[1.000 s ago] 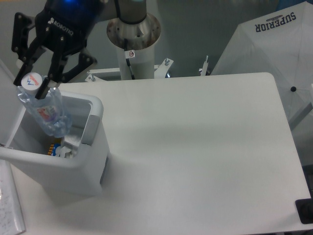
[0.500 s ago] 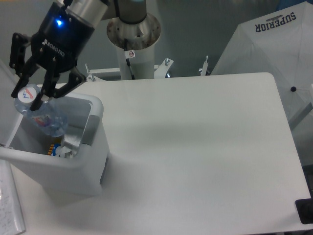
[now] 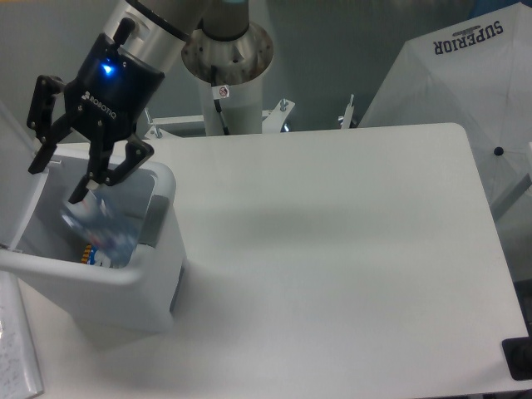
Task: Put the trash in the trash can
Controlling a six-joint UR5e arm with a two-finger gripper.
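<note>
One blurred bluish bottle [image 3: 100, 229] inside the bin [image 3: 125, 283].

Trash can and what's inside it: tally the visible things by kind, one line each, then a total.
Trash can: 1
Clear plastic bottle, blurred, inside the can: 1
Orange-and-blue packet, partly hidden at the bottom: 1
Total: 3
The gripper hovers over the can, jaws apart.
</note>
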